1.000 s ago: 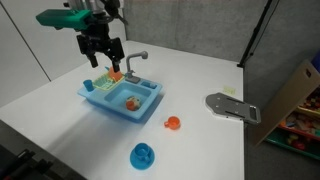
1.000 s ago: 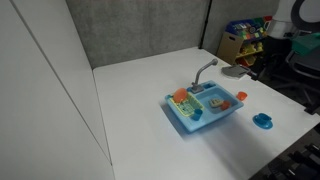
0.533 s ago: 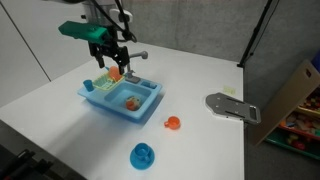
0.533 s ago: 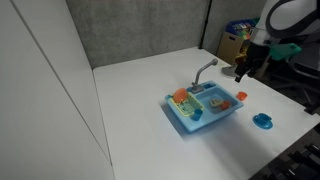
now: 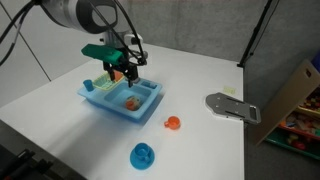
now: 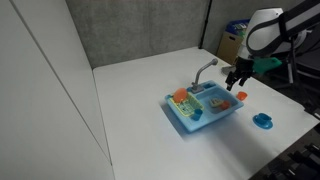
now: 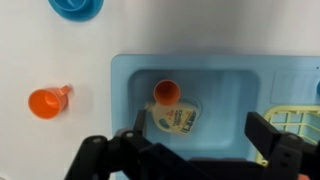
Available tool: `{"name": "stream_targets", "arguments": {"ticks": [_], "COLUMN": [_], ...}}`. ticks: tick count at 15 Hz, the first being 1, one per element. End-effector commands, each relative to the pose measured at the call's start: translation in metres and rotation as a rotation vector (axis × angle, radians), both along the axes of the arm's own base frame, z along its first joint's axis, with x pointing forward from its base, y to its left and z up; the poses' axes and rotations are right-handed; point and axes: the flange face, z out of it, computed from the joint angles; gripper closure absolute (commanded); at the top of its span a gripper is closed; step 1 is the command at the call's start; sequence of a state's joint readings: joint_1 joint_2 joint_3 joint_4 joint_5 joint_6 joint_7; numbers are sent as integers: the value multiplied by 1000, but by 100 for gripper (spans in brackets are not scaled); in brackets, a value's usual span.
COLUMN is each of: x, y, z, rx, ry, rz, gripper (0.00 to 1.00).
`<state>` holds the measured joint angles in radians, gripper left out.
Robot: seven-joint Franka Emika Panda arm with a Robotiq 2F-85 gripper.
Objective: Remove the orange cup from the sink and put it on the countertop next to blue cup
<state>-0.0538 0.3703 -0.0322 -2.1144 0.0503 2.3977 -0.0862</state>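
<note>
1. The hand (image 7: pixel 200 130) is spread wide open with nothing between the fingers (image 7: pixel 137 126). In the wrist view only the tips poke in from the bottom edge. Everything behind them is a dark blur cut off by the frame.
2. The orange cup (image 7: pixel 166 93) is inside the sink (image 7: pixel 125 75), in the upper-left part of the basin as the wrist view shows it. I think its mouth faces up, but from straight above it's hard to be sure.
3. There's a yellowish patch (image 7: pixel 176 121) on the basin floor just below the cup. I can't make out what it is.
4. In an exterior view the hand (image 5: pixel 124 74) hangs over the sink and isn't touching the cup. It also blocks most of the faucet (image 5: pixel 140 54) behind it.
5. The blue cup (image 7: pixel 77 7) is on the table (image 7: pixel 50 50) outside the sink, chopped off by the top edge of the wrist view.
6. A second orange cup (image 7: pixel 45 102) sits on the table beside the sink, apart from the blue one.
7. A yellow thing (image 7: pixel 298 122) at the right edge of the wrist view is cut off too.
</note>
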Motion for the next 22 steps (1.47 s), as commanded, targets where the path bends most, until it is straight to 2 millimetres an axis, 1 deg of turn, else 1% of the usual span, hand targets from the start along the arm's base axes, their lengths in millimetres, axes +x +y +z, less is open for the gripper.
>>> {"name": "stream_targets", "arguments": {"ticks": [1,2,3,4,6,9,12,17,22], "x": [12,9,3,3,4,10,18,23,26], "y": [-6,-5,-2,-2,-2,-1,1,3,-3], "z": [-23,-24,-24,-29,-30,-35,-49,-77,-94], "rx": [6,13,0,0,0,1,9,5,-7], "ry": [14,38,24,31,34,-34,-69,-81,-96], "rz": [-3,14,-3,-2,-2,-28,-35,-40,-59], "gripper": [0,0,0,0,0,0,0,0,0]}}
